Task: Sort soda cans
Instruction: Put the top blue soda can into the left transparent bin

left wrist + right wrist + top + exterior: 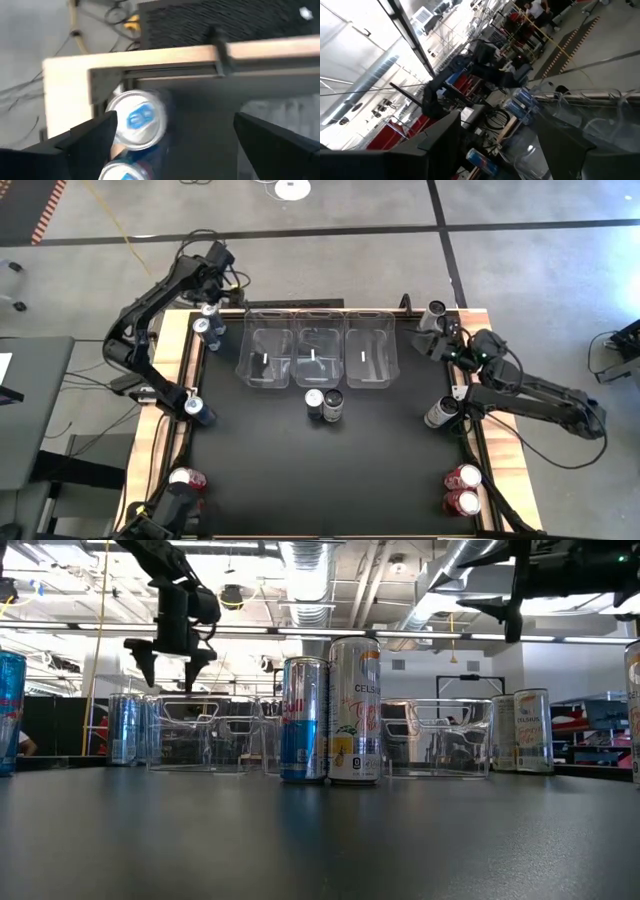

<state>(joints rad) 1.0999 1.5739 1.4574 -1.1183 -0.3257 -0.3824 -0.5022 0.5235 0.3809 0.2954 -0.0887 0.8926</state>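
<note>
Since the left gripper (222, 292), upper left, hangs wide open and empty over the blue cans (207, 328), lift straight clear; right gripper (447, 340) part-open, empty.

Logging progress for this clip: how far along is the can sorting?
Little looks done: the three clear bins are empty. Two blue cans stand at the far left corner, under the open left pincer, which holds nothing. Two cans at centre and red cans at the near corners remain.
</note>
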